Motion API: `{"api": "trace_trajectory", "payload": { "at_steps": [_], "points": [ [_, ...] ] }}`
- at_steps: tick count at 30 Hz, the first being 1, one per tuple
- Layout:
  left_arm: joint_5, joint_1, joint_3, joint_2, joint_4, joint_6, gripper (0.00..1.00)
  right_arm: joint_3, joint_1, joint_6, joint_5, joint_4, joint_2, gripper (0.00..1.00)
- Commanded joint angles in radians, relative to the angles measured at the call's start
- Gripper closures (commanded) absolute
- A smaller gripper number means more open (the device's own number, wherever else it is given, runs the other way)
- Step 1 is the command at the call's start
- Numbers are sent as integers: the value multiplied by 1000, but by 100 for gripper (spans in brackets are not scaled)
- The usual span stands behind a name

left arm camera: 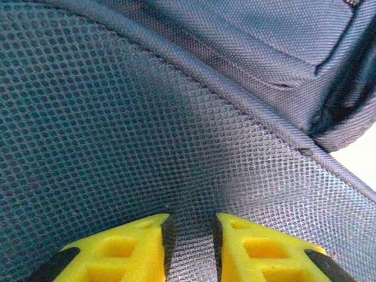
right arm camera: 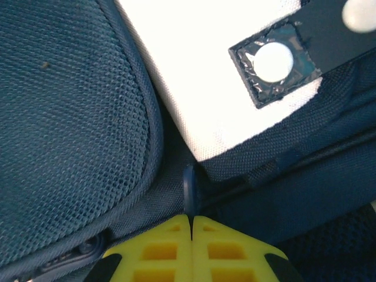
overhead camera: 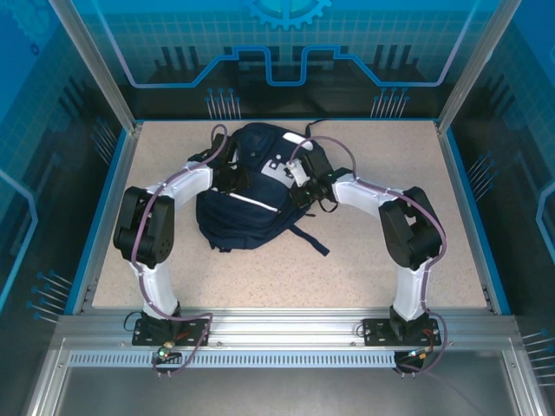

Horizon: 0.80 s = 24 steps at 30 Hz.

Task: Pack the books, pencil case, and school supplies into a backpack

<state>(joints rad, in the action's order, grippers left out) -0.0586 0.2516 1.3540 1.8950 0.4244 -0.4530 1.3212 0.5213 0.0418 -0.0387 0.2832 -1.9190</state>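
**A:** Right tool (right arm camera: 191, 220) is clenched, fingertips meeting on the very end of a thin dark pull tab (right arm camera: 188, 188) just below the white patch (right arm camera: 194, 76). Left tool (left arm camera: 192, 220) has its fingers narrowly apart with a ridge of the mesh panel (left arm camera: 117, 129) pinched between them.

**B:** And the backpack (overhead camera: 247, 212)?

**A:** It's lying flat in the middle of the tabletop (overhead camera: 364, 269), with an arm at either side, about midway along it.

**B:** What might go wrong?

**A:** So little of the tab is held that a pull off the zip's line could slip it free or jam the slider. If the mesh hold gives, I'd expect the whole bag to drag along rather than open. The loose straps on the near side could also snag a wrist
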Motion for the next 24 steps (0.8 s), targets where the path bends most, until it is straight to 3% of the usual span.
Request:
{"api": "trace_trajectory", "payload": {
  "at_steps": [1,7,16,24],
  "points": [
    [-89,4,-75,-21,17,-6,72,-46,-13,29,-151,-29,68,100],
    [-119,102,-95,-102,-69,-27,75,-89,-24,57,-233,-77,101,100],
    [-34,150,7,83,0,-93,80,-178,-19,104,-308,-146,146,100],
    [-11,150,41,134,19,-112,81,-298,39,145,-313,-227,199,100]
  ]
}}
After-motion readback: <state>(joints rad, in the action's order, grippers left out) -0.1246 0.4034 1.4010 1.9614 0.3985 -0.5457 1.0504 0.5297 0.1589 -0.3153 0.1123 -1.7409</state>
